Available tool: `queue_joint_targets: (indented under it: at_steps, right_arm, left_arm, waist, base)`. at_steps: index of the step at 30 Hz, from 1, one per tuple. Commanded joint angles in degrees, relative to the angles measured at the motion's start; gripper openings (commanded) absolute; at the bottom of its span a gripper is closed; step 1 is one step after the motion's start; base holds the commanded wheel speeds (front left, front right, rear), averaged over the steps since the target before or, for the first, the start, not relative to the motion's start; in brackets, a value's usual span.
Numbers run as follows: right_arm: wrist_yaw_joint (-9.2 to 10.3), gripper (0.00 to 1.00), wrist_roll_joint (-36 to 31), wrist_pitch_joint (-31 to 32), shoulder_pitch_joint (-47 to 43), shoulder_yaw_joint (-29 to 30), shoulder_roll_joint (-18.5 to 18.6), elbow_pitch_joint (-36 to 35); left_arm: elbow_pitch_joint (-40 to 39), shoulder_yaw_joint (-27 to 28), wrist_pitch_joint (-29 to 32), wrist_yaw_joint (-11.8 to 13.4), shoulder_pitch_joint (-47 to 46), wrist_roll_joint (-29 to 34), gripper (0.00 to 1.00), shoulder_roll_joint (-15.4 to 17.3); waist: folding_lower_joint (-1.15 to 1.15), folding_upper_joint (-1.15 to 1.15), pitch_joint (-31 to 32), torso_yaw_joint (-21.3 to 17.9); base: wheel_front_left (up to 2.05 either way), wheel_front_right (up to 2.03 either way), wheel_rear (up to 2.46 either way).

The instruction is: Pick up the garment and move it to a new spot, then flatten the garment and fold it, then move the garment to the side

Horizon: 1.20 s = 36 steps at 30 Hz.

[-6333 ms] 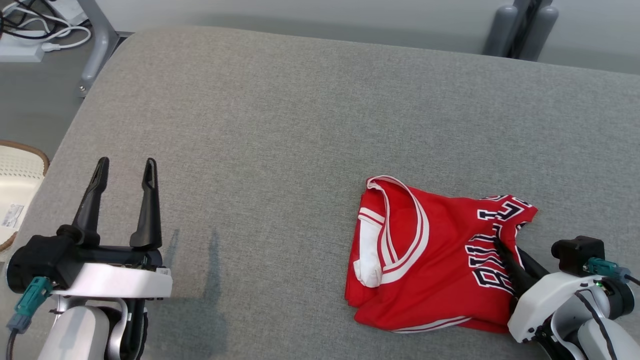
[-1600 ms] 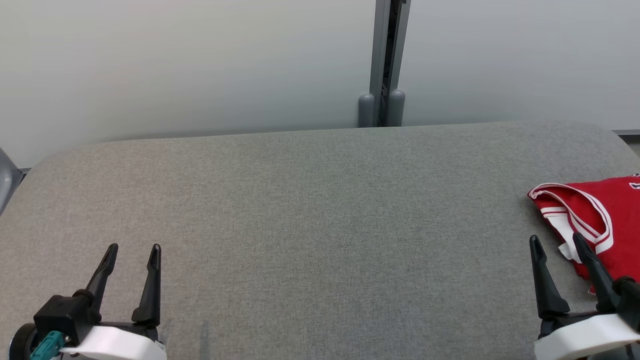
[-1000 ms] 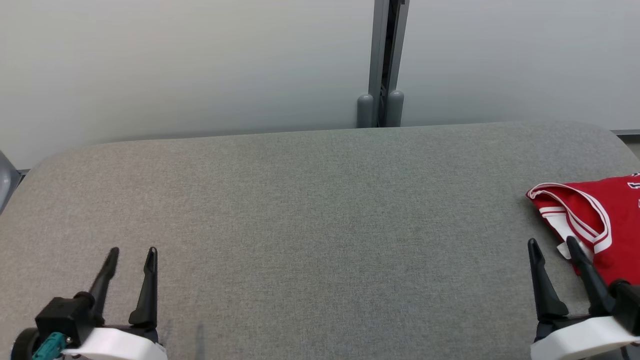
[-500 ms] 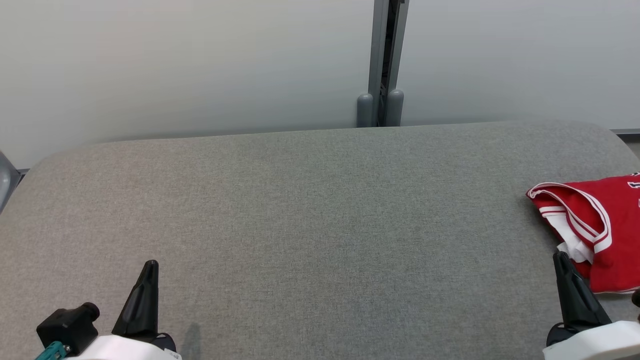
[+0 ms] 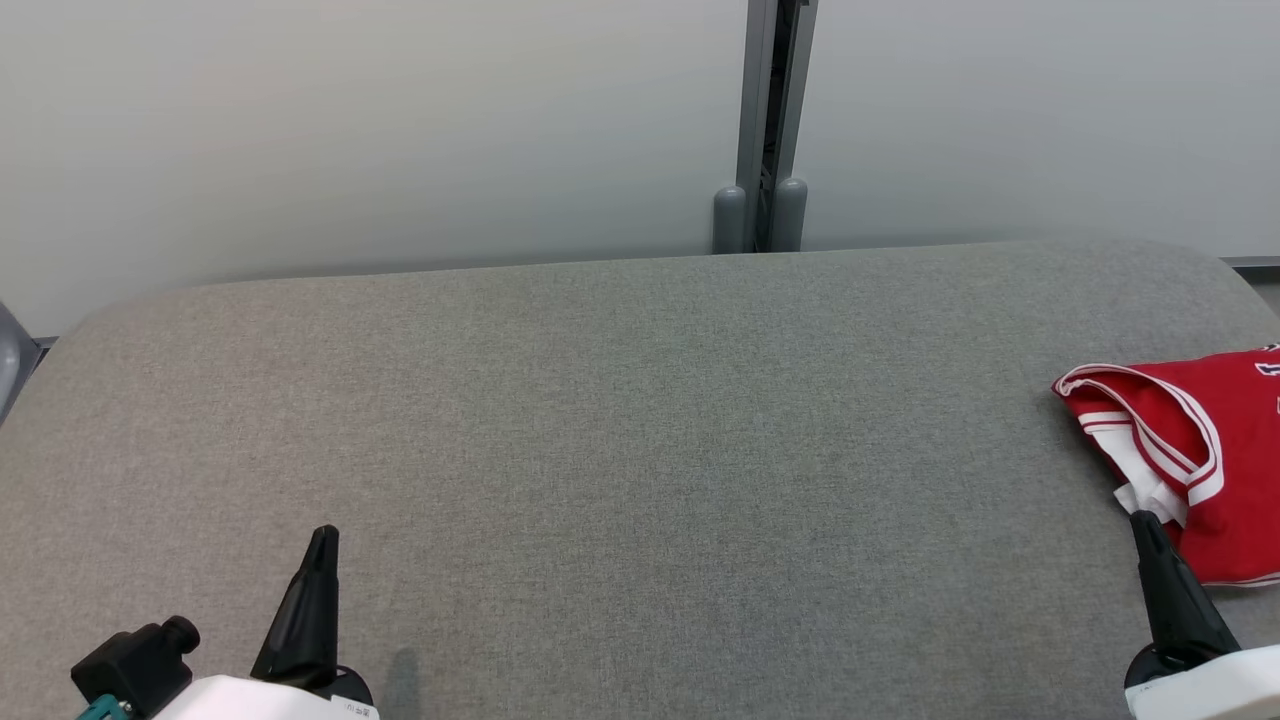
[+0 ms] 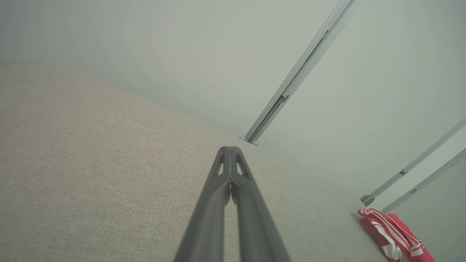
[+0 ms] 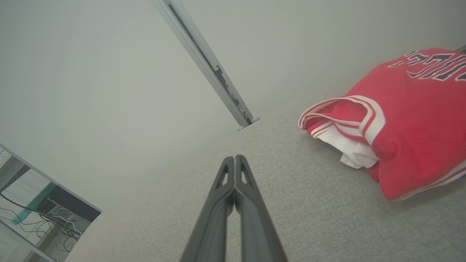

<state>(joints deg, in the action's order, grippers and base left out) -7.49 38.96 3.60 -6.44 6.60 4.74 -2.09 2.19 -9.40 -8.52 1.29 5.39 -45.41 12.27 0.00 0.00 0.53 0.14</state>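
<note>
The garment (image 5: 1210, 460) is a red jersey with white trim, folded, lying at the right edge of the grey padded table (image 5: 640, 420); it also shows in the right wrist view (image 7: 404, 120) and small in the left wrist view (image 6: 391, 233). My right gripper (image 5: 1145, 525) sits at the lower right, just in front of the garment's near corner, shut with nothing in it (image 7: 235, 160). My left gripper (image 5: 325, 540) is at the lower left, far from the garment, shut and empty (image 6: 230, 151).
A pale wall (image 5: 400, 120) rises behind the table, with a grey upright post (image 5: 765, 120) at its middle. Shelving with cables (image 7: 43, 211) stands off the table's far end in the right wrist view.
Both grippers went from open to shut and drew back toward the bottom edge. The garment has moved to the table's right edge.
</note>
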Motion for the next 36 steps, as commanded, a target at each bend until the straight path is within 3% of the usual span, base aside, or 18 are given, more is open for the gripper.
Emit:
queue_joint_targets:
  at_steps: [1, 36]
  right_arm:
    - [0.00, 0.00, 2.91, 0.70, 0.26, 0.57, 0.86, -0.37]
    - [-0.01, 0.00, 29.72, 6.78, -0.08, 5.42, 1.76, 2.27]
  left_arm:
    - [-1.09, 0.21, -0.17, -0.61, -0.63, -2.15, 0.00, 0.22]
    - [-1.45, -0.50, -0.38, -4.51, 0.34, -22.83, 0.00, -4.30]
  waist:
    - [0.00, 0.00, -0.01, 0.00]
    - [0.00, 0.00, -0.21, -0.05]
  base:
    - [0.00, 0.00, 0.00]
    - [0.00, 0.00, 0.00]
